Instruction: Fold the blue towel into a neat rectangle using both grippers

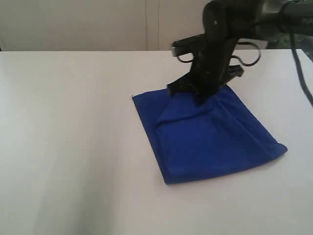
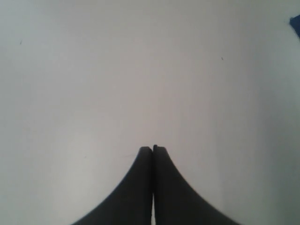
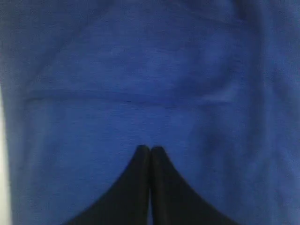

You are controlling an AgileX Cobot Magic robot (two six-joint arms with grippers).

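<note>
The blue towel (image 1: 210, 142) lies on the white table (image 1: 73, 137), right of the middle and a little toward the far side; it is folded into a skewed four-sided shape, several layers thick; the top layer does not cover the whole, so a strip of lower cloth shows along the left edge, and a slanting fold runs from the far edge down to the left side; long soft creases run from the far edge toward the near right corner, which pokes out in a small point; the edges are not squared.

The right gripper (image 3: 150, 149) comes down from the far right on a black arm (image 1: 220, 44) with looping cables (image 1: 301, 73), and its tip is at the towel's far edge; from the wrist, its two dark fingers are pressed together tip to tip over blue cloth, with no cloth visible between them; whether the tips touch the towel I cannot tell; a horizontal fold line crosses the cloth just beyond the fingertips.

The left gripper (image 2: 153, 149) is outside the exterior view; from its wrist the fingers are likewise closed flat against each other, holding nothing, over bare table; only a sliver of blue shows at the edge of that view, well apart from the fingers.

A pale wall (image 1: 73, 24) stands behind the table's far edge.
</note>
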